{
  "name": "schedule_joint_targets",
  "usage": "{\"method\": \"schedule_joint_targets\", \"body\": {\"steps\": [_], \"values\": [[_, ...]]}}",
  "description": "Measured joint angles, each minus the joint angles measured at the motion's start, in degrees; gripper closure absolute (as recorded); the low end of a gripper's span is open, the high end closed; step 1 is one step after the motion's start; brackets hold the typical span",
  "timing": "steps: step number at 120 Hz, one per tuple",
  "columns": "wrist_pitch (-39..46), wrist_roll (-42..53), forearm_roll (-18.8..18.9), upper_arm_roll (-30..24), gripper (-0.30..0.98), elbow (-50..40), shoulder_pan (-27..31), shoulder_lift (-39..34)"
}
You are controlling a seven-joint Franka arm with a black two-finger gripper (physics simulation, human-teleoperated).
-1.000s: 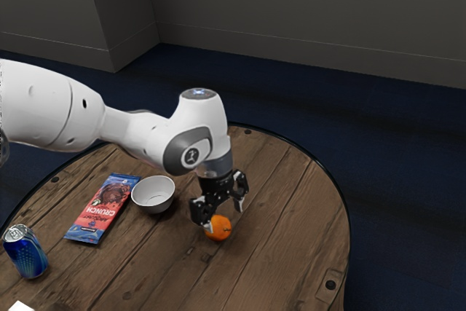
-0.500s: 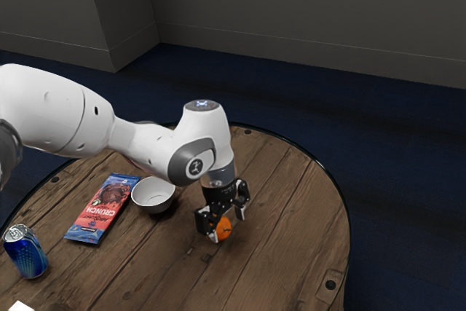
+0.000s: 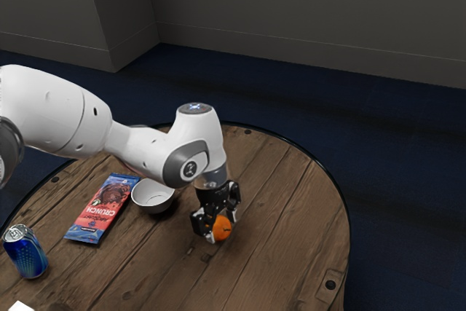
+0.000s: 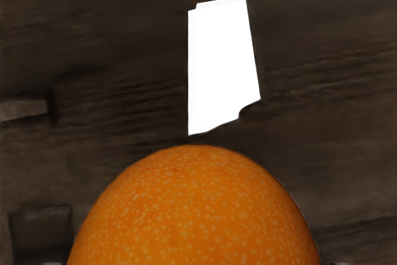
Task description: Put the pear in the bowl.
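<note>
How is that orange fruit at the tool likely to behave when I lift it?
The orange fruit looks round, so it would probably roll if it dropped onto the table. Its unbroken, speckled skin suggests a firm body that should hold its shape. That curved surface may also twist or slip if pinched off-centre.

White bowl (image 3: 153,197); brown, grained table (image 3: 291,202)

Coarse matt wood, satin shells, shiny metal.
The claw (image 3: 222,228) is black, plastic-looking, with a slight sheen; above it, the arm (image 3: 62,111) is smooth white. At its fingertips, the orange (image 4: 195,209) has speckled, faintly waxy rind. Below, the table (image 3: 291,205) is rough-grained wood. Near the claw, the bowl (image 3: 156,207) is smooth; well away, the can (image 3: 29,258) is glossy metal.
</note>
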Motion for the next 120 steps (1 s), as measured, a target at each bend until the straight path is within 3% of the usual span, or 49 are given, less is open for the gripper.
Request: {"method": "schedule_joint_targets", "body": {"steps": [39,63,84,100,120], "values": [[0.07,-0.28,0.00,0.00,0.26,-0.10,0.87,-0.08],[-0.65,-0.31,-0.01,-0.06,0.31,-2.12,1.70,-5.11],[-1.06,-0.07,0.06,-0.14,0.32,-3.06,8.67,-11.84],[-0.97,0.07,0.12,-0.58,0.31,-2.94,16.54,-11.44],[-1.05,0.21,0.09,-0.68,0.33,-3.14,19.82,-9.88]]}}
